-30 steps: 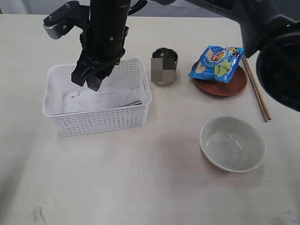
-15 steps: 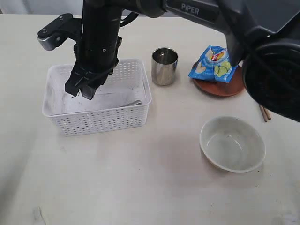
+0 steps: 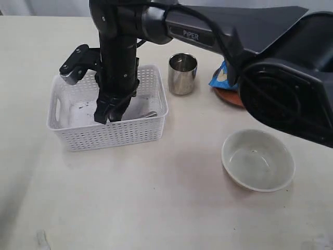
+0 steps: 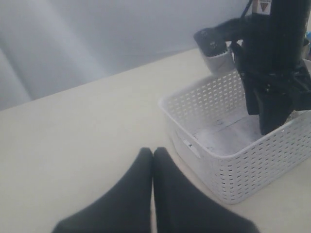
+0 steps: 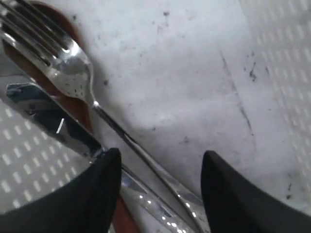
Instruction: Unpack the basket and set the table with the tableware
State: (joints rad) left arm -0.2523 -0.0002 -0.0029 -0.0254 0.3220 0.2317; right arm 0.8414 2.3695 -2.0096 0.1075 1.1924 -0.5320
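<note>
Right gripper (image 3: 108,115) stands inside the basket (image 3: 112,136), which sits at ten o'clock on the table (image 3: 156,208). My jaws are apart with nothing gripped. The fork (image 5: 73,73) handle runs between them, the knife (image 5: 58,126) just beside it, both on the basket floor. My left gripper (image 4: 153,155) is closed and empty, away from the basket. Cup (image 3: 182,73) at twelve o'clock, bowl (image 3: 257,159) at four.

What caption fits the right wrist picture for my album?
Open fingers hover over the fork and knife lying in the white basket.
</note>
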